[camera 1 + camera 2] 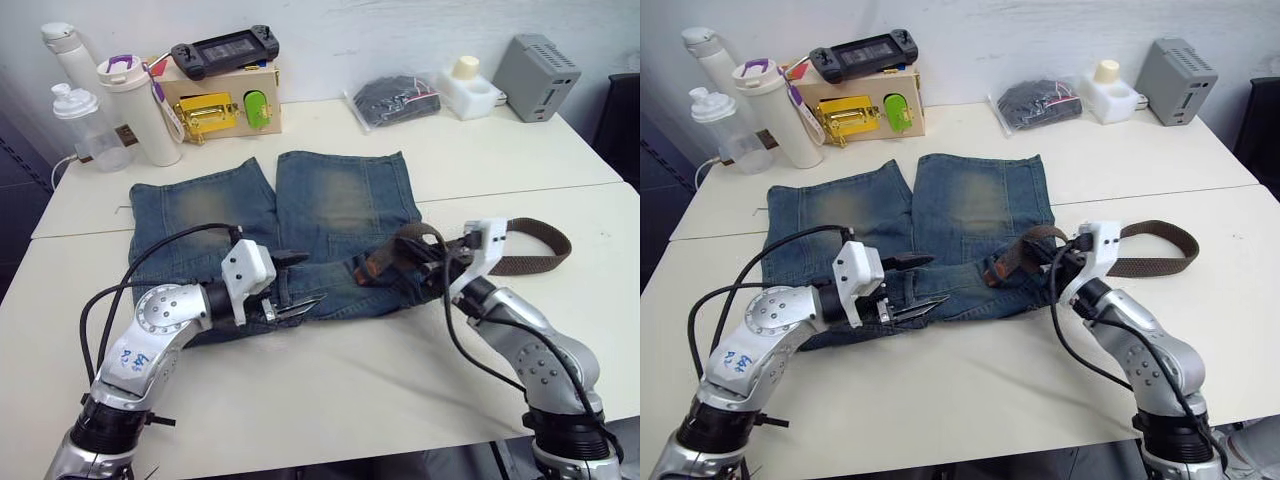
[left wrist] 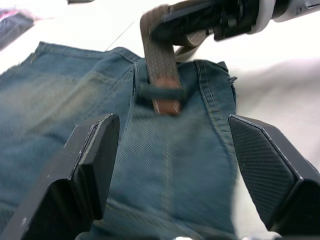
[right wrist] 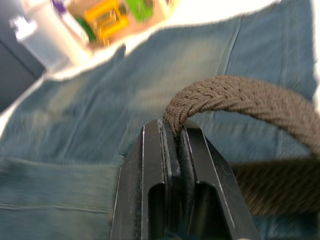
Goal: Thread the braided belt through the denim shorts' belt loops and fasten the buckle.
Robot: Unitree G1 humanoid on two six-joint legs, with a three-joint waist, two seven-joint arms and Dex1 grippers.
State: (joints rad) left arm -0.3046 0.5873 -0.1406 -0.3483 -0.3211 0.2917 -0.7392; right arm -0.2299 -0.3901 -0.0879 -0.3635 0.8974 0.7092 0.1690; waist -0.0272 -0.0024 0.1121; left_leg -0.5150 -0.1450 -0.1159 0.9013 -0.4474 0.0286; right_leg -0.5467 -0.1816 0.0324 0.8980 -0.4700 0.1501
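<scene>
The denim shorts (image 1: 335,195) lie flat on the white table (image 1: 400,380), legs pointing away and waistband nearest me. The braided belt (image 1: 535,262) loops on the table to the right, then arches over the waistband. Its brown tip (image 2: 167,106) pokes out from under one of the belt loops (image 2: 161,91). My right gripper (image 3: 172,129) is shut on the belt's arch just right of that loop. My left gripper (image 1: 298,283) hovers open over the waistband's left part, fingers (image 2: 92,160) spread wide and facing the tip. The buckle is hidden.
Along the back stand a wooden box (image 1: 225,105) with a game controller (image 1: 225,48) on top, white bottles (image 1: 135,105), a dark bundle in a plastic bag (image 1: 395,97), a white holder (image 1: 470,90) and a grey box (image 1: 535,75).
</scene>
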